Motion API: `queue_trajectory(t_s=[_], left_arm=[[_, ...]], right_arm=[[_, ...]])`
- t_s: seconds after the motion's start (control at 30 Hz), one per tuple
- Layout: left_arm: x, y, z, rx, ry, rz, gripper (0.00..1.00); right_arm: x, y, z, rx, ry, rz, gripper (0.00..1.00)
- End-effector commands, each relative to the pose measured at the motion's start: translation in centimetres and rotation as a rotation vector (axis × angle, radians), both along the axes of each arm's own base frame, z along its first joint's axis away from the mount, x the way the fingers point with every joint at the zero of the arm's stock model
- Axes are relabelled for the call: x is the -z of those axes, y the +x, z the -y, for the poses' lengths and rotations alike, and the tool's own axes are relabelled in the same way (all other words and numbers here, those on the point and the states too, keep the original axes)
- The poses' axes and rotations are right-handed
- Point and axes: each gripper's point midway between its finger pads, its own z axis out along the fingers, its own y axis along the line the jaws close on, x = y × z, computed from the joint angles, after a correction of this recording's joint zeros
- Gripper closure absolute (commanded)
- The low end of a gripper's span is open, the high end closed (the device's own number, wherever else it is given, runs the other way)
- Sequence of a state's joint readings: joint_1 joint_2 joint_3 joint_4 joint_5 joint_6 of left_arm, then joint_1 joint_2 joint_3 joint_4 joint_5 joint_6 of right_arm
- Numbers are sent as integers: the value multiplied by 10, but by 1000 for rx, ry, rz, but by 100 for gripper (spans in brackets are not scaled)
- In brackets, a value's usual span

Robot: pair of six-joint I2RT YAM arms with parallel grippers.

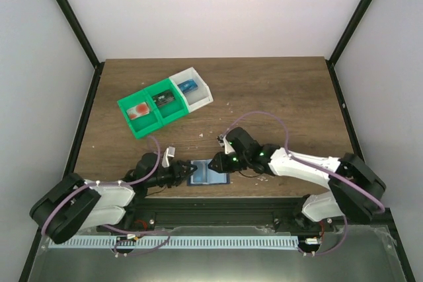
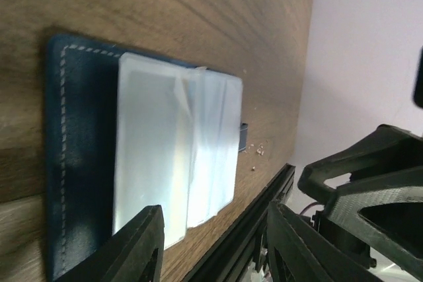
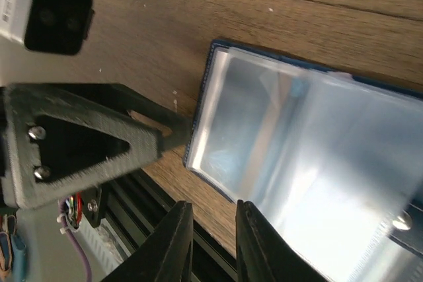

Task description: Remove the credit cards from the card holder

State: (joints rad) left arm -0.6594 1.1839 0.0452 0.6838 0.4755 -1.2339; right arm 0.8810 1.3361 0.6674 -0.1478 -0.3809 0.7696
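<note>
Desk: Black fingers (image 2: pixel 142 246) crowd the bottom of the left wrist view. Whose are they?

Photographer: They belong to the left gripper (image 2: pixel 215 249), jaws standing apart with nothing clamped between them. One finger overlaps the near corner of the card holder (image 2: pixel 82 130). The other hangs past the near edge of the tabletop (image 1: pixel 277 97), over the black rail (image 1: pixel 218 206).

Desk: Where does the holder lie?

Photographer: Flat and opened out on the tabletop, at its near edge about midway across, between the two grippers. The navy cover is down with its stitched border showing, and clear sleeves (image 2: pixel 172 143) are fanned on top.

Desk: And the right gripper (image 3: pixel 211 229)?

Photographer: It is over the middle of the holder, jaws only a slit apart, with bare wood showing through the slit. The fingertips are near the holder's centre fold, and I see nothing pinched.

Desk: Any cards out yet?

Photographer: None I can vouch for. No card lies loose beside the holder, and neither gripper carries one. The sleeves glare pale, so I cannot tell whether cards sit inside. At the far left, a green tray (image 1: pixel 140 129) and a white tray (image 1: pixel 201 100) touching it hold small things, one of them blue, too small to name.

Desk: So how far along is it?

Photographer: By my reading, the opening is done and the pulling is what is left: pin a sleeve, catch a card's edge, slide it free
</note>
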Motion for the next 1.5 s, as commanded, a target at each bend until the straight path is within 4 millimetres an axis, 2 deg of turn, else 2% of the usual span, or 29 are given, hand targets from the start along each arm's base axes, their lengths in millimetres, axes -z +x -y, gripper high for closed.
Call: queue_trajectory(t_s=[0.0, 0.13, 0.37, 0.73, 1.07, 1.27, 1.47], left_arm=[[-16, 0, 8, 30, -99, 21, 55], [-10, -2, 9, 37, -103, -3, 56], [7, 0, 1, 13, 2, -15, 57], [8, 7, -14, -50, 89, 8, 56], [4, 9, -11, -48, 73, 9, 51], [1, 10, -7, -33, 59, 23, 45], [7, 13, -4, -9, 88, 26, 54]], right_arm=[[-9, 8, -25, -5, 9, 12, 80], [3, 8, -36, -18, -14, -11, 80], [29, 7, -37, -26, -68, -48, 80], [63, 3, -30, -32, -172, -67, 81], [74, 4, -21, -12, -206, -49, 99], [80, 2, -19, -15, -206, -56, 100], [80, 1, -19, -17, -200, -53, 99]])
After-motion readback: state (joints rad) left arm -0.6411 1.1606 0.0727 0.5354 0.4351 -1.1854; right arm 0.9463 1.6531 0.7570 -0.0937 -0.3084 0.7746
